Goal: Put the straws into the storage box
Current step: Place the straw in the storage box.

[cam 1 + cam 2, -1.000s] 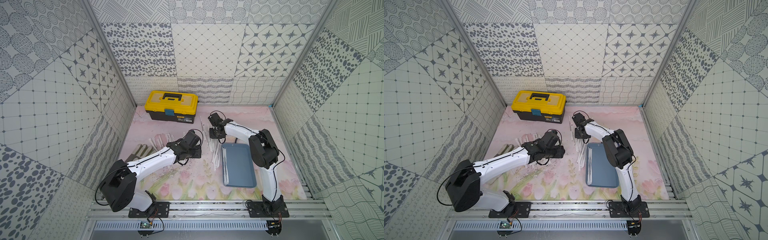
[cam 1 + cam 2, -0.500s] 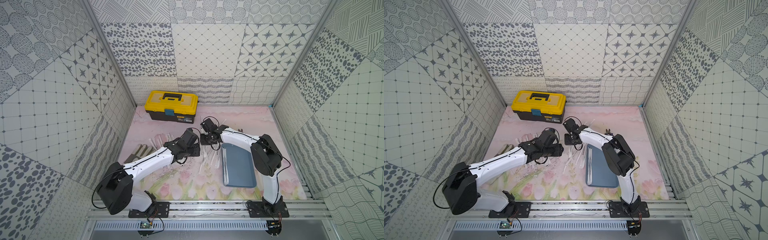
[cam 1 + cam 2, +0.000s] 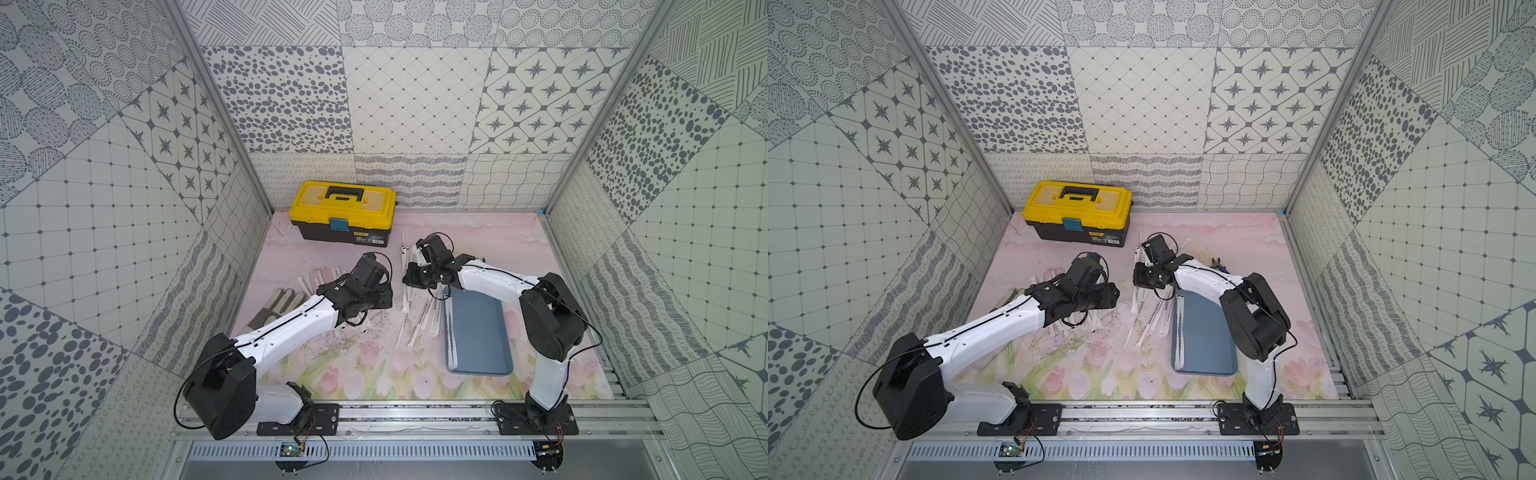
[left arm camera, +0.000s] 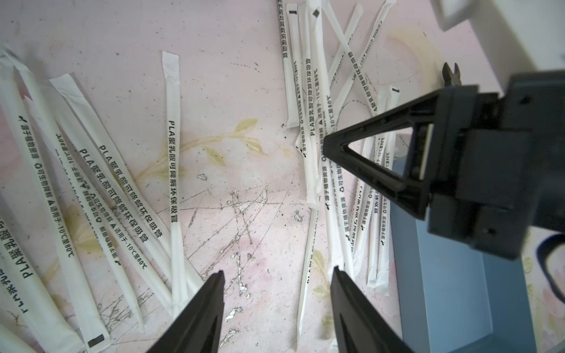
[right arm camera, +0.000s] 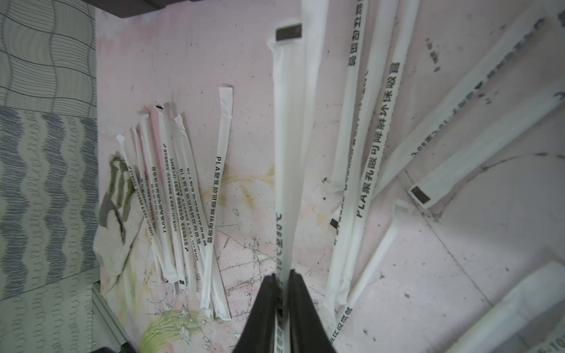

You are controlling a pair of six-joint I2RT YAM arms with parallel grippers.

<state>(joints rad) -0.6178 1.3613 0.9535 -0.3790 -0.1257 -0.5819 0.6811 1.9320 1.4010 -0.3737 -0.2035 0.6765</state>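
Observation:
Many white paper-wrapped straws (image 3: 420,320) lie on the pink mat left of the blue-grey storage box (image 3: 482,332), and a couple of straws (image 3: 1179,332) lie inside along its left rim. My right gripper (image 5: 282,276) is shut on two straws (image 5: 289,152), which stick out ahead of its fingertips, low over the pile just off the box's far left corner (image 3: 409,278). My left gripper (image 4: 278,272) is open with nothing between its fingers, over bare mat between two groups of straws (image 4: 91,189). In both top views it faces the right gripper (image 3: 1138,278).
A yellow-lidded black toolbox (image 3: 345,216) stands at the back left. A grey work glove (image 3: 278,305) lies on the left beside more straws. Pliers (image 3: 1219,264) lie behind the right forearm. Patterned walls close in three sides.
My right gripper has moved left and towards the front, rising from the straw pile, and now pinches two straws. The left gripper has stayed open, barely shifting.

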